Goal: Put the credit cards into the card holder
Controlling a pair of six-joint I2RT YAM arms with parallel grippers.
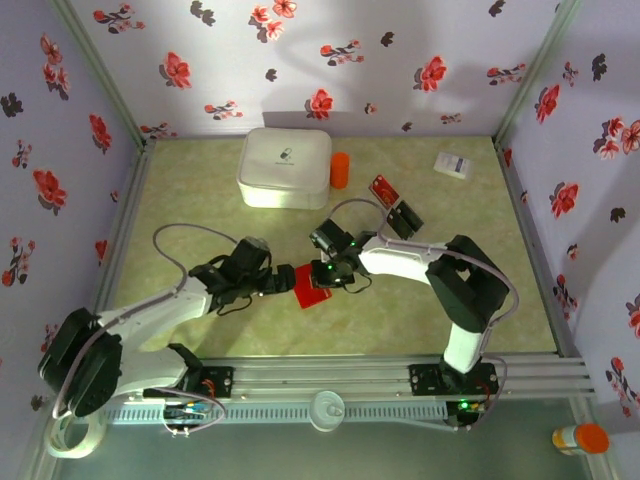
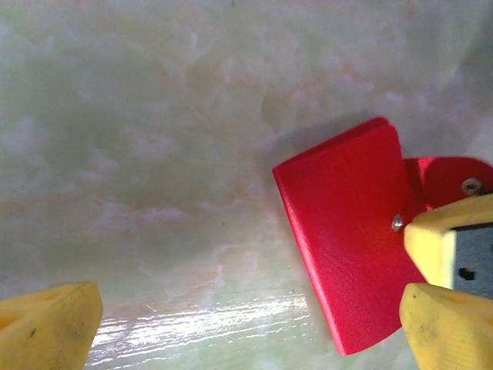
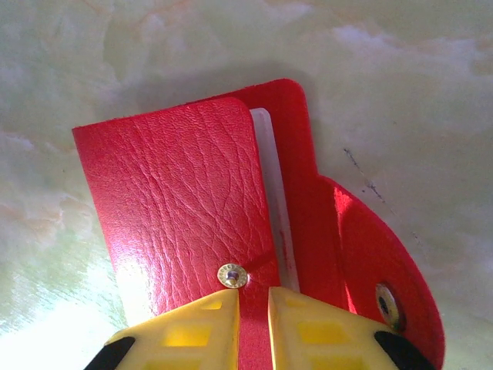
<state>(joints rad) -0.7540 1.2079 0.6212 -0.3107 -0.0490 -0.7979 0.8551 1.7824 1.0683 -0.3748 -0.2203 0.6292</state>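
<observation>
RIGHT: your right fingers (image 3: 227, 324) are pinching the card holder (image 3: 177, 200) at its edge, beside the snap | LEFT: your left fingers (image 1: 272, 282) are spread wide, the card holder just beside one, over the table (image 2: 154, 154) | CARDS: credit cards (image 1: 404, 216) lie beyond your right fingers

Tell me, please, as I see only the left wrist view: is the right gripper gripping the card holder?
Observer: Yes; the right wrist view shows the right gripper closed on the edge of the card holder, by its snap stud.
Operator: Where are the cards?
Observer: From above, red and dark credit cards lie beyond the right arm.
Operator: Anything near them?
Observer: An orange cylinder stands to their left, beside a white box.
</observation>
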